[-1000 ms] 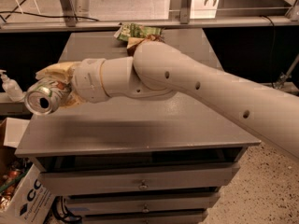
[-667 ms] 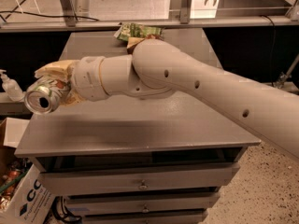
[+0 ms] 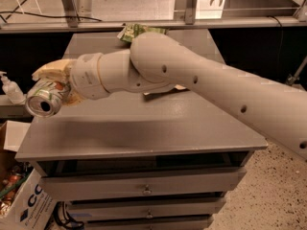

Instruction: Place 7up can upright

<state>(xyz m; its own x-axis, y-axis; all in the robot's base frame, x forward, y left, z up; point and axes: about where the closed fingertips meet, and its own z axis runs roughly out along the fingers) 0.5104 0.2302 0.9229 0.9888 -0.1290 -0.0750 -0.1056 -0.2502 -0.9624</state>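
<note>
The job is at the carrying step: the 7up can (image 3: 45,98) is held up in the air but is not standing yet. It is over the left end of the grey tabletop (image 3: 144,123), just right of a little soap bottle (image 3: 9,87) on a lower shelf. The can lies on its side, and its shiny round top with the drinking hole points out to the left and toward the camera.

Next, I think the wrist has to turn so the shiny top faces up. Then the can has to go down flat onto the tabletop and a bit further in, because it is very near the edge and could tip off.

The pincer (image 3: 52,86) is closed just as wide as the can, with one tan finger over the top of it and the other mostly hidden behind. It holds only the can. The fat white arm (image 3: 201,80) stretches off to the right. Behind it, at the back of the tabletop, lies a green packet (image 3: 139,31), well away from the can.
</note>
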